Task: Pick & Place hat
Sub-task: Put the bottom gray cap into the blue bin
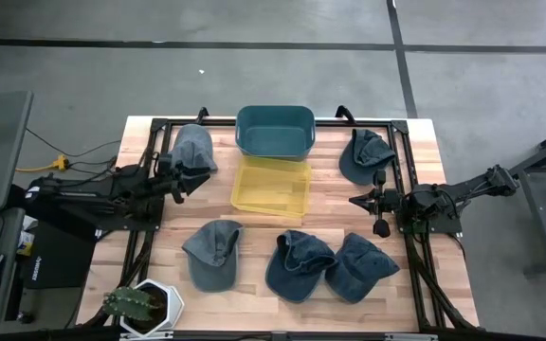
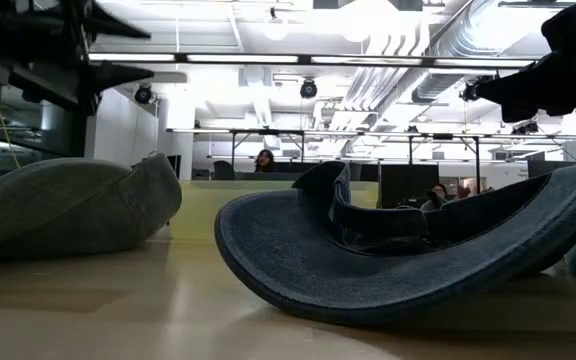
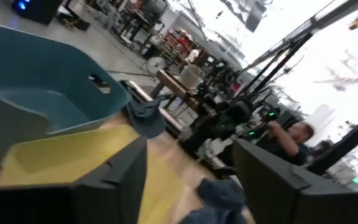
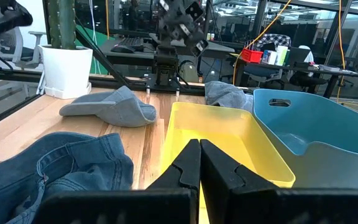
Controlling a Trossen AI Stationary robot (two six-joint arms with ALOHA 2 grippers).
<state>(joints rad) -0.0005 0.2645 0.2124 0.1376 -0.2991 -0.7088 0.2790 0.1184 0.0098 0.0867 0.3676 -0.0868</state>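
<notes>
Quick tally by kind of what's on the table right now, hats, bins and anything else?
Hats: 5, at
Bins: 2, blue bin, yellow bin
Potted cactus: 1
Total: 8

Bright overhead lighting; left wrist view motion-blurred; ceiling glare.

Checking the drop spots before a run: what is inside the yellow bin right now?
The yellow bin shows only its bare floor in the high view; no hat in it. In the right wrist view, the right end effector hides part of the floor.
</notes>
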